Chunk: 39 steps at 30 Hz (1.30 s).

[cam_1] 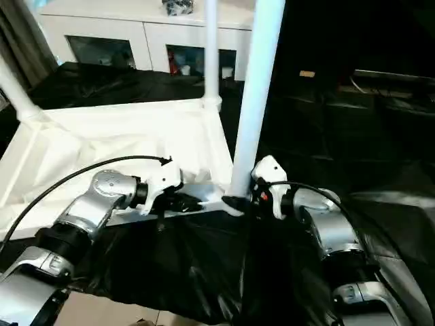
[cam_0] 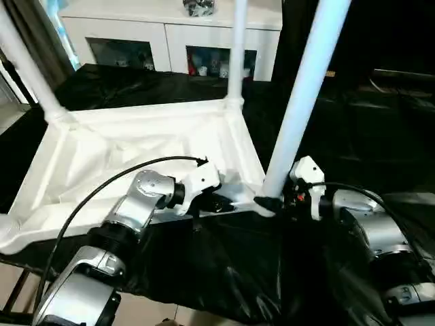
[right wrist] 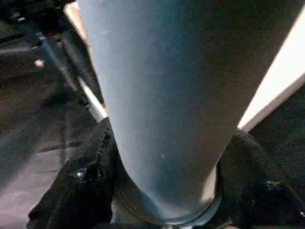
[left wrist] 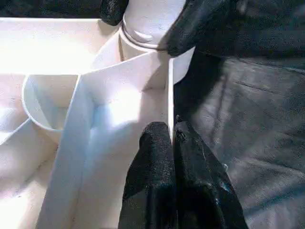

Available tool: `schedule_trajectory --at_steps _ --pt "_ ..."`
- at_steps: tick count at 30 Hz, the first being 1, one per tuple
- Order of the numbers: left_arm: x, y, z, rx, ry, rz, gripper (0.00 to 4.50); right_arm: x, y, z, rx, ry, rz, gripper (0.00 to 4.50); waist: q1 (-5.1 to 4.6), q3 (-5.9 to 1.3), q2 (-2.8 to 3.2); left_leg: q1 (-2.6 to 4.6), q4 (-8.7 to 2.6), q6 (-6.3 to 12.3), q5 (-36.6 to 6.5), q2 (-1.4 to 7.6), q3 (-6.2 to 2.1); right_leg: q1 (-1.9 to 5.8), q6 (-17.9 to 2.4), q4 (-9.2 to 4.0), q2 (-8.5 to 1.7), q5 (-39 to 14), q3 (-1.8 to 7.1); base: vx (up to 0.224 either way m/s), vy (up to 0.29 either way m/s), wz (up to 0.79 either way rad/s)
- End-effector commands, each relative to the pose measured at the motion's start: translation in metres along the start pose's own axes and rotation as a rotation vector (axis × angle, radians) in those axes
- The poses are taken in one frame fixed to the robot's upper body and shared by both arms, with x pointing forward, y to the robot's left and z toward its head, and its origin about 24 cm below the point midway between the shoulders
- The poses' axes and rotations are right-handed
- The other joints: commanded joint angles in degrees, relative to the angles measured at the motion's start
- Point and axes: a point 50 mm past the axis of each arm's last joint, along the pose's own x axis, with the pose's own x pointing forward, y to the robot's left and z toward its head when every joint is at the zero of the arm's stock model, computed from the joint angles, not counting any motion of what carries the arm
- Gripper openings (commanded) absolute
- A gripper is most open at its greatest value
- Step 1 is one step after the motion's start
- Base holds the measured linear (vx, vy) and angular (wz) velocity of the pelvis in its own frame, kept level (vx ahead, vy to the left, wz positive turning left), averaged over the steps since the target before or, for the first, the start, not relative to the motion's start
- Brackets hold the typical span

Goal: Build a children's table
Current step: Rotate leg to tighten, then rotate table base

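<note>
from the head camera i see the tabletop (cam_0: pixel 136 146) lying underside up on the black cloth (cam_0: pixel 224 272), three legs standing in its corners. the near leg (cam_0: pixel 299 102) rises by my right gripper (cam_0: pixel 270 202).

left wrist: my left gripper (left wrist: pixel 172 138) is pinched shut on the tabletop's thin rim.

right wrist: my fingers (right wrist: pixel 86 181) sit either side of the leg's base, wrapped around it.

White tabletop (cam_0: pixel 136 146) and legs (cam_0: pixel 302 102), black cloth (cam_0: pixel 224 265), black-fingered pincers.
</note>
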Motion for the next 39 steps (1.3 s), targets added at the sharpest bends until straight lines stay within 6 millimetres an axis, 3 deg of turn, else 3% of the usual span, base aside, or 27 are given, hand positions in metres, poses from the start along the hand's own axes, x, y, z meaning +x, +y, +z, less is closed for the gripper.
schedule_trajectory --at_steps 1,6,10,11,12,13,15,16,17,19,21,24,26,27,31,35,36,39 --pt "-0.004 0.005 0.001 0.009 0.020 0.014 0.00 0.009 0.015 -0.008 0.025 0.028 0.127 2.60 0.15 -3.16 -0.67 0.65 -3.51 6.37 -5.7 3.50 -1.14 2.92 -17.5 -2.99 -3.52 0.7 2.14 0.000 0.000 0.00" --pt "-0.006 0.005 0.000 -0.002 0.019 0.011 0.00 0.011 0.024 -0.011 0.043 0.017 0.167 2.57 0.33 -3.16 -0.74 0.60 -3.44 6.81 -4.9 3.53 -1.16 2.90 -17.6 -2.89 -3.56 0.6 2.10 0.000 0.000 0.00" --pt "0.001 0.004 0.000 -0.012 0.016 0.038 0.00 0.016 0.030 -0.014 0.067 -0.001 0.143 2.57 0.42 -2.99 -0.66 0.76 -3.62 6.04 -6.5 3.60 -1.15 2.71 -17.2 -3.26 -3.56 -1.9 2.14 0.000 0.000 0.00" --pt "0.013 0.005 0.003 -0.026 0.009 0.102 0.00 0.028 0.030 -0.017 0.107 -0.016 0.018 2.57 0.28 -2.85 -0.70 0.72 -3.82 5.14 -7.3 3.60 -1.23 2.67 -16.8 -3.45 -3.61 -3.5 2.23 0.000 0.000 0.00" --pt "0.014 0.005 0.004 -0.027 0.008 0.109 0.00 0.029 0.030 -0.017 0.111 -0.017 0.003 2.57 0.08 -2.76 -0.66 0.74 -3.94 4.75 -8.1 3.59 -1.23 2.55 -16.5 -3.62 -3.65 -4.6 2.31 0.000 0.000 0.00" --pt "0.018 0.005 0.005 -0.030 0.006 0.128 0.00 0.032 0.029 -0.017 0.121 -0.022 -0.039 2.56 0.00 -2.66 -0.76 0.76 -4.08 4.15 -9.3 3.52 -1.35 2.57 -16.2 -3.83 -3.73 -6.5 2.27 0.000 0.000 0.00" --pt "0.035 0.002 0.014 -0.037 -0.018 0.179 0.00 0.046 0.027 -0.017 0.180 -0.045 -0.184 2.55 -0.48 -2.15 -0.67 1.38 -4.66 0.99 -15.0 3.42 -1.53 2.05 -13.5 -5.10 -3.77 -17.6 2.43 0.000 0.000 0.00" --pt "0.040 0.002 0.017 -0.041 -0.027 0.192 0.00 0.050 0.027 -0.016 0.192 -0.056 -0.218 2.55 -0.48 -2.15 -0.67 1.38 -4.66 0.99 -15.0 3.42 -1.53 2.05 -13.5 -5.10 -3.77 -17.6 2.43 0.000 0.000 0.00" --pt "0.049 0.000 0.023 -0.044 -0.044 0.212 0.00 0.058 0.027 -0.013 0.219 -0.076 -0.290 2.55 -0.88 -1.82 -0.77 1.46 -5.09 -0.52 -18.0 3.33 -1.89 1.90 -11.2 -5.72 -3.77 -23.5 2.36 0.000 0.000 0.00" --pt "0.062 -0.004 0.031 -0.050 -0.068 0.239 0.00 0.068 0.026 -0.008 0.258 -0.110 -0.383 2.54 -1.52 -1.87 -0.67 1.68 -5.32 -1.75 -20.3 3.28 -2.22 1.80 -10.0 -5.98 -3.85 -25.9 2.30 0.000 0.000 0.00" --pt "0.076 -0.010 0.041 -0.036 -0.089 0.238 0.00 0.077 0.024 0.001 0.282 -0.142 -0.476 2.54 -1.79 -2.03 -0.40 1.64 -5.49 -1.76 -20.3 3.28 -2.33 1.83 -9.4 -6.11 -3.80 -24.7 2.34 0.000 0.000 0.00" --pt "0.084 -0.014 0.047 -0.036 -0.109 0.238 0.00 0.081 0.024 0.005 0.253 -0.139 -0.511 2.54 -1.77 -2.14 -0.58 1.46 -5.40 -0.84 -18.6 3.09 -2.09 1.90 -9.7 -6.11 -3.68 -21.2 2.53 0.000 0.000 0.00" --pt "0.085 -0.014 0.046 -0.017 -0.097 0.243 0.00 0.078 0.023 0.007 0.234 -0.161 -0.510 2.54 -1.65 -2.29 -0.62 1.35 -5.27 0.12 -17.1 3.08 -1.94 2.03 -10.3 -5.84 -3.62 -18.1 2.61 0.000 0.000 0.00" --pt "0.084 -0.014 0.043 -0.001 -0.085 0.248 0.00 0.076 0.022 0.008 0.236 -0.183 -0.518 3.10 -1.54 -2.37 -0.61 1.12 -5.12 1.12 -15.3 3.08 -1.82 2.25 -11.1 -5.59 -3.66 -15.3 2.67 0.000 0.000 0.00" --pt "0.080 -0.014 0.036 0.011 -0.070 0.250 0.00 0.063 0.019 0.005 0.247 -0.199 -0.516 3.38 -1.21 -2.45 -0.63 1.18 -4.84 2.45 -12.9 3.08 -1.56 2.29 -11.8 -5.45 -3.74 -13.0 2.69 0.000 0.000 0.00" --pt "0.074 -0.012 0.030 0.022 -0.063 0.263 0.00 0.031 0.010 -0.006 0.173 -0.159 -0.510 3.61 -0.51 -2.54 -0.79 0.97 -4.63 4.21 -10.3 3.27 -1.47 2.59 -12.3 -5.02 -3.69 -10.1 2.62 0.000 0.000 0.00" --pt "0.074 -0.012 0.030 0.022 -0.063 0.263 0.00 0.031 0.010 -0.006 0.173 -0.159 -0.510 3.61 -0.53 -2.53 -0.79 0.82 -4.68 4.35 -10.0 3.25 -1.53 2.73 -12.3 -5.00 -3.70 -10.1 2.54 0.000 0.000 0.00" --pt "0.071 -0.011 0.028 0.030 -0.070 0.273 0.00 -0.008 -0.003 -0.015 0.129 -0.142 -0.516 3.61 0.01 -2.53 -1.01 1.08 -4.46 4.83 -10.2 3.37 -1.39 2.66 -12.4 -5.11 -3.70 -10.5 2.55 0.000 0.000 0.00"
